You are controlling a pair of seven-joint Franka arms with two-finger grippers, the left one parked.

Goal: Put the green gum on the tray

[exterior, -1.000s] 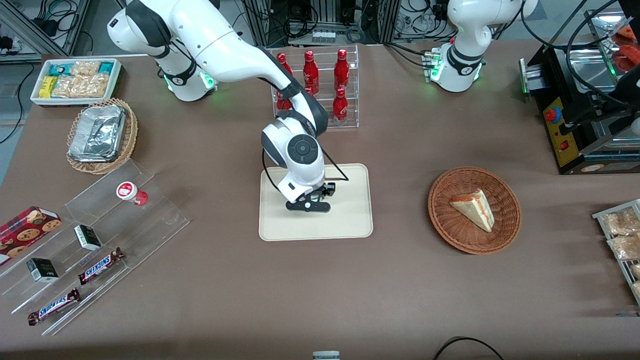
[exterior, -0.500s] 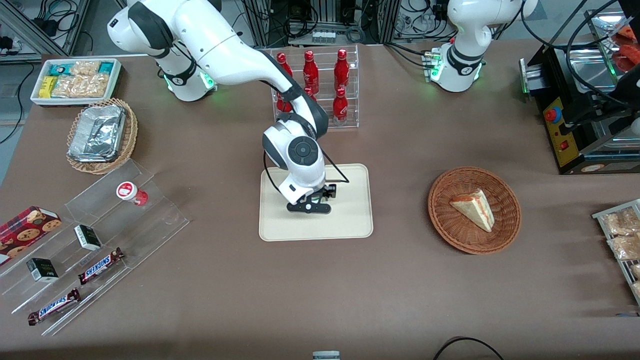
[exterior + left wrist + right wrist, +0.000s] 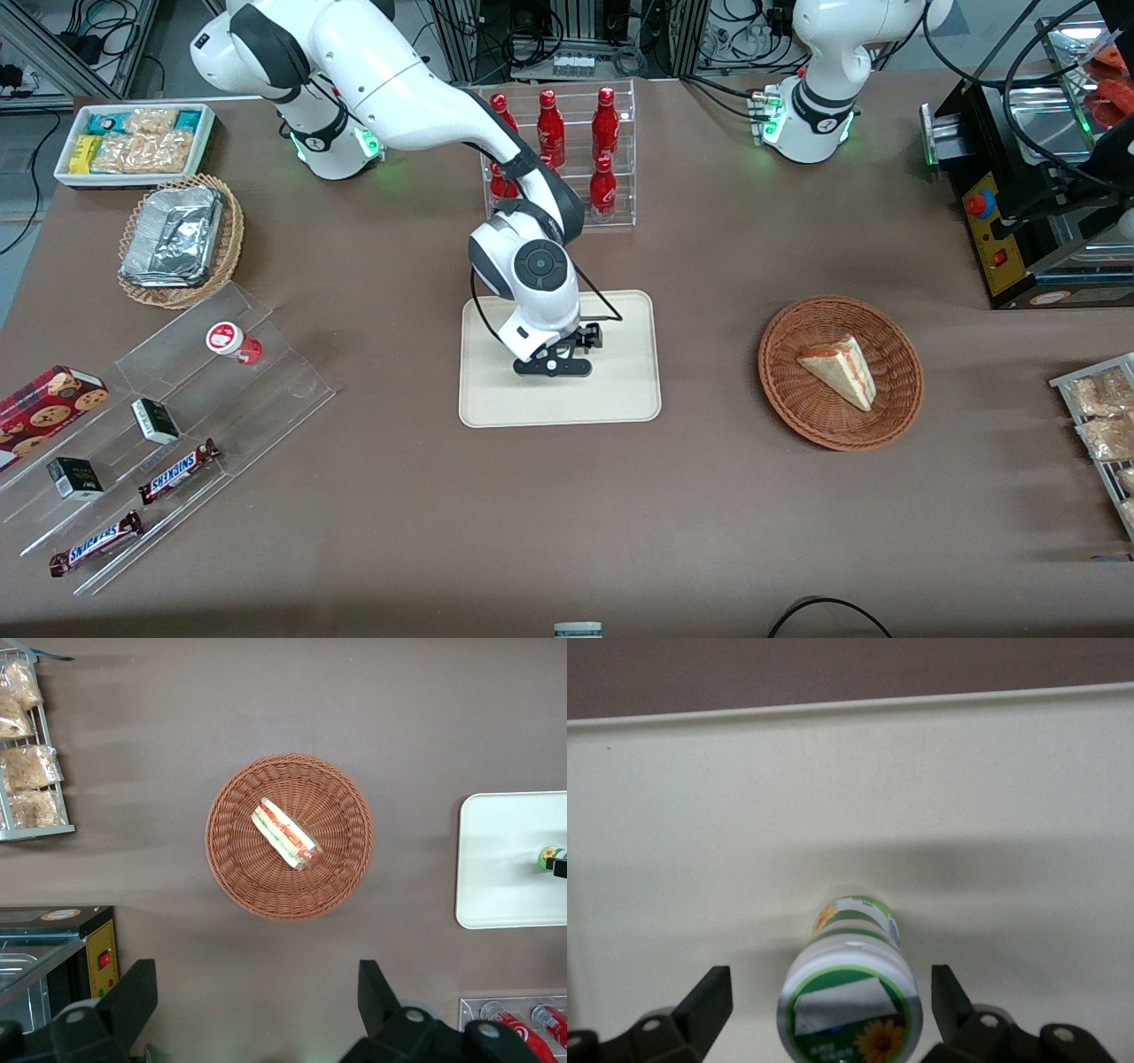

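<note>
The gum stands upright on the tray, about mid-tray, well in from every rim. The gripper hangs right over it with its fingers spread wide to either side of the white lid, clear of the bottle. From the front, the arm's wrist hides the gum.

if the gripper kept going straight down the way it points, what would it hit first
Probably the green gum, standing between the open fingers of the gripper, then the tray beneath it.
</note>
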